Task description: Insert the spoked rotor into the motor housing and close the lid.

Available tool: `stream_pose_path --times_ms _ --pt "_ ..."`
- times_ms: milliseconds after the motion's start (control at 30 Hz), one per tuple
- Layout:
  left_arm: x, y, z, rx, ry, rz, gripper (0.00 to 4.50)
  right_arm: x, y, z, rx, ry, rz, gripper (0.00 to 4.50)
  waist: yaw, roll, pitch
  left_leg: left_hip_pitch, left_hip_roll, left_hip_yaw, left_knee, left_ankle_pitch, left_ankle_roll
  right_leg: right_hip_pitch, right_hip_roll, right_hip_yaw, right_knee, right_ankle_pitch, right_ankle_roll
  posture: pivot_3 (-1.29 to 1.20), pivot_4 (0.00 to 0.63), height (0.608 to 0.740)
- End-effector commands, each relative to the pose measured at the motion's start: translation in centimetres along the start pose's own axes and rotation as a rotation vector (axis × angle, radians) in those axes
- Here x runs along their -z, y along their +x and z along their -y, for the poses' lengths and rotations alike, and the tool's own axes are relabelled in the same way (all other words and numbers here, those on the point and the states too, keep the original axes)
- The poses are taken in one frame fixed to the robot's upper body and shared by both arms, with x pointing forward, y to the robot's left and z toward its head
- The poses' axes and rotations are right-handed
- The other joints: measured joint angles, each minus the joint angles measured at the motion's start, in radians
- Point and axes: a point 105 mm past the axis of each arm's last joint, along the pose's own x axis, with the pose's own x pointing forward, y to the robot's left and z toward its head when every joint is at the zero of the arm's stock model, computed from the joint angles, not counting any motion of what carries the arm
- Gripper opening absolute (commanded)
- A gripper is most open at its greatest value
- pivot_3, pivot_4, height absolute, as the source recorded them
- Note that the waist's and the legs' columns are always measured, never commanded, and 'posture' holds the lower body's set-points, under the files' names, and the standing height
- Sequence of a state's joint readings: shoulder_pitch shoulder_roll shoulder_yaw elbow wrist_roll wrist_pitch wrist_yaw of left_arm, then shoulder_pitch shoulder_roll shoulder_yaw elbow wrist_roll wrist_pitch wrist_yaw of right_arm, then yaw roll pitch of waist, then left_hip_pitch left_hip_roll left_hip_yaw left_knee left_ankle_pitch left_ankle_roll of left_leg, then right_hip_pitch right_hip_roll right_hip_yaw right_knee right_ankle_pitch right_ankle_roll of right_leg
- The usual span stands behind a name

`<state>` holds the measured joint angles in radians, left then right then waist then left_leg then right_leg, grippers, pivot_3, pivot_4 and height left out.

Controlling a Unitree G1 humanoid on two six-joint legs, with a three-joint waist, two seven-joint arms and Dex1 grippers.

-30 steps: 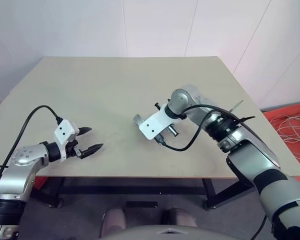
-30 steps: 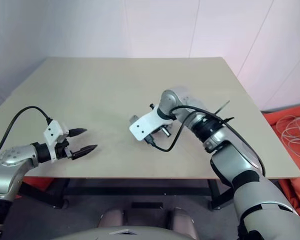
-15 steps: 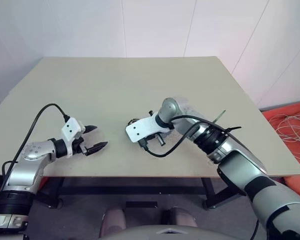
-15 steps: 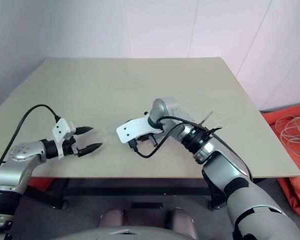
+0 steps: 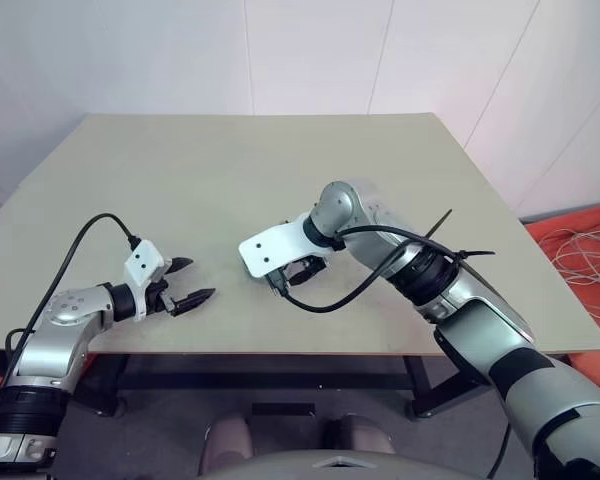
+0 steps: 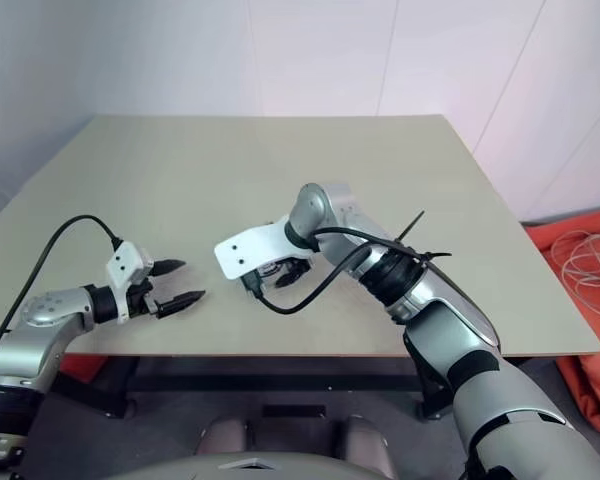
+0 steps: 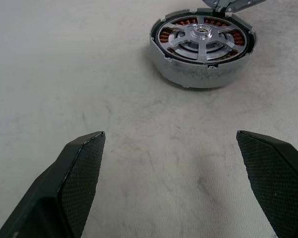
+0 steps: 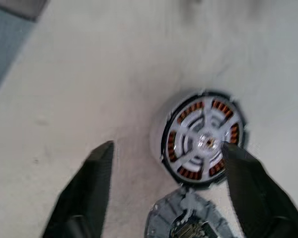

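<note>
Pale beige table (image 5: 230, 180) against white wall panels; at far right, beyond the table's edge, a red mat with loops of pale cable (image 5: 590, 250) on the floor. Left side of the table: left gripper (image 5: 185, 283) sits low over the near edge, forearm coming in from the near left corner, a black cable arching over the wrist; it points across the table toward the middle, tilted a little downward, with both black fingers spread wide and nothing between them. In the left wrist view the two fingers (image 7: 77, 178) stand far apart over bare tabletop, and straight ahead, well apart from them, rests the motor housing (image 7: 202, 47): squat, round, pale outer wall, ring of copper-brown windings. The spoked rotor (image 7: 201, 35) lies seated flat inside it, silvery spokes and hub facing up, level with the rim. Centre of the table: the right arm's white wrist bracket (image 5: 275, 248) hangs over the housing and covers it in the head views. The right arm reaches in from the near right, elbow bent, black cable looping beneath the forearm, wrist turned so the right gripper (image 5: 295, 268) aims steeply down and toward the left. In the right wrist view its fingers (image 8: 87, 188) are set wide, straddling the housing without touching it, gripping nothing. Just beside the housing is a grey ribbed disc, the lid (image 8: 186, 223), hinged open and held up off the table at the rim, partly cut off by the frame.
</note>
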<state>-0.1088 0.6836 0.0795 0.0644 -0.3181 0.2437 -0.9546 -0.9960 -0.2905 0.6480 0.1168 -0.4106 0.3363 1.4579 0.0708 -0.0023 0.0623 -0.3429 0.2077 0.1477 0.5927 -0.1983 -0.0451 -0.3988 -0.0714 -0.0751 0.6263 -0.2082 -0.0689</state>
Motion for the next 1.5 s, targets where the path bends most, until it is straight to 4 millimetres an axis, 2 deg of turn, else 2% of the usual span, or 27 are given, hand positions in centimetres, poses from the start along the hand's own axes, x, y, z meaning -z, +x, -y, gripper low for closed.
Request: stream_pose_path --times_ms 33,133,200,267,333,367,400,467,533,600,667,733,833,900,967,1100,1333,1500 --pt "-1.8 0.2 -0.3 0.002 0.028 0.056 4.50 -3.0 -3.1 1.9 0.095 -0.009 0.109 4.46 0.000 0.000 0.000 0.000 0.000 0.000 0.000 0.000 0.000 0.000 0.000 0.000 0.000 0.000 0.000 0.00 0.000 0.740" --pt "-2.2 0.4 -0.3 0.001 0.023 0.072 4.50 -4.9 -7.2 4.4 0.210 0.110 0.282 4.46 0.000 0.000 0.000 0.001 0.000 0.000 0.001 0.000 0.000 0.001 0.000 0.000 0.000 0.000 0.000 0.00 0.000 0.740" --pt "-2.2 0.4 -0.4 -0.006 0.001 0.076 4.50 -4.1 -10.0 6.3 0.323 0.204 0.350 4.46 0.003 0.000 0.000 0.000 0.000 0.000 0.001 0.000 0.000 0.001 0.000 0.000 0.000 0.000 0.000 0.00 0.000 0.740" --pt "-2.4 0.2 -0.6 -0.016 -0.001 0.091 4.50 -1.2 -12.2 8.0 0.468 0.358 0.377 4.46 0.006 0.000 0.000 0.002 0.000 0.000 0.001 0.000 0.000 0.002 0.000 0.000 0.000 0.000 0.000 0.00 0.000 0.740" --pt "-2.6 0.1 -0.7 -0.028 -0.001 0.107 4.50 1.7 -13.4 8.9 0.591 0.449 0.355 4.46 0.012 -0.001 0.000 0.004 0.000 -0.001 0.001 0.000 0.000 0.005 0.000 0.000 -0.002 0.000 0.001 0.00 0.000 0.740" --pt "-2.7 -0.1 -0.8 -0.035 -0.007 0.120 4.50 4.1 -14.0 9.0 0.662 0.540 0.343 4.46 0.014 -0.001 0.000 0.006 -0.001 -0.001 0.001 -0.001 0.000 0.008 0.000 0.000 -0.002 -0.002 0.004 0.00 0.000 0.740" --pt "-2.8 -0.3 -0.9 -0.042 -0.011 0.133 4.50 6.6 -14.5 8.6 0.722 0.625 0.329 4.29 0.015 -0.001 0.000 0.007 -0.001 0.000 0.001 -0.001 0.001 0.009 -0.001 0.000 -0.003 -0.004 0.007 0.00 0.000 0.740" --pt "-2.9 -0.8 -1.1 -0.056 -0.018 0.144 4.50 12.3 -15.0 6.7 0.846 0.818 0.307 3.89 0.023 -0.002 -0.001 0.007 -0.002 0.000 0.001 -0.001 0.001 0.009 -0.001 0.001 -0.003 -0.004 0.007 0.00 0.000 0.740" --pt "-2.8 -1.0 -1.2 -0.068 -0.012 0.140 4.50 17.1 -14.8 3.8 0.931 0.973 0.250 3.18 0.028 -0.002 0.000 0.008 -0.002 0.000 0.001 -0.001 0.001 0.010 -0.001 0.000 -0.003 -0.004 0.007 0.00 0.000 0.740" --pt "-2.7 -1.3 -1.2 -0.078 -0.005 0.137 4.50 20.1 -13.6 0.3 0.936 1.075 0.181 2.51 0.030 0.000 0.001 0.006 -0.002 0.000 0.001 -0.001 0.001 0.010 -0.001 0.000 -0.003 -0.001 0.001 0.00 0.000 0.740" --pt "-2.7 -1.6 -1.2 -0.080 -0.005 0.136 4.50 21.5 -11.9 -2.8 0.893 1.131 0.131 1.73 0.027 0.002 0.001 0.002 -0.002 0.001 0.001 0.000 -0.001 0.006 -0.001 0.000 -0.002 0.000 0.001 0.00 0.000 0.740" --pt "-2.6 -1.9 -1.3 -0.086 -0.001 0.129 4.50 21.4 -9.5 -5.7 0.803 1.172 0.121 1.02 0.023 0.003 0.001 -0.004 -0.002 0.001 0.001 0.000 -0.001 0.001 0.000 0.000 -0.002 0.000 0.000 0.00 0.000 0.740" --pt "-2.6 -2.0 -1.3 -0.094 0.003 0.126 4.50 19.6 -6.7 -7.4 0.699 1.168 0.160 0.01 0.018 0.006 0.001 -0.006 -0.001 0.001 0.001 -0.001 0.000 -0.002 0.004 0.000 -0.002 0.000 0.000 0.00 0.000 0.740" --pt "-2.7 -2.0 -1.4 -0.102 0.011 0.130 4.50 17.6 -4.7 -7.3 0.648 1.156 0.219 0.01 0.016 0.007 0.001 -0.005 0.000 0.002 0.001 0.000 0.000 -0.002 0.005 0.000 -0.002 -0.001 0.001 0.00 0.000 0.740" --pt "-2.8 -1.9 -1.3 -0.103 0.013 0.132 4.50 15.4 -3.2 -6.2 0.615 1.141 0.282 0.01 0.015 0.007 0.001 -0.003 0.001 0.002 0.001 0.001 -0.002 -0.001 0.007 0.000 -0.002 -0.003 0.006 0.00 0.000 0.740" --pt "-3.0 -1.8 -1.4 -0.107 0.018 0.135 4.50 12.6 -1.8 -3.5 0.598 1.079 0.349 0.01 0.022 0.008 0.001 0.004 0.002 0.001 0.002 0.002 -0.004 0.002 0.007 0.000 -0.003 -0.004 0.006 0.00 0.000 0.740" --pt "-3.1 -1.7 -1.2 -0.117 0.028 0.134 4.50 11.0 -2.2 0.9 0.665 0.995 0.403 0.01 0.025 0.007 0.001 0.010 0.000 0.000 0.003 0.002 -0.004 0.011 0.004 0.000 -0.005 -0.004 0.007 0.00 0.000 0.740" --pt "-3.1 -1.3 -0.7 -0.103 0.015 0.140 4.50 8.8 -3.1 2.6 0.650 0.937 0.480 0.01 0.023 0.007 0.001 0.008 0.000 0.001 0.001 0.002 -0.003 0.008 0.004 0.000 -0.003 -0.003 0.006 0.00 0.000 0.740"
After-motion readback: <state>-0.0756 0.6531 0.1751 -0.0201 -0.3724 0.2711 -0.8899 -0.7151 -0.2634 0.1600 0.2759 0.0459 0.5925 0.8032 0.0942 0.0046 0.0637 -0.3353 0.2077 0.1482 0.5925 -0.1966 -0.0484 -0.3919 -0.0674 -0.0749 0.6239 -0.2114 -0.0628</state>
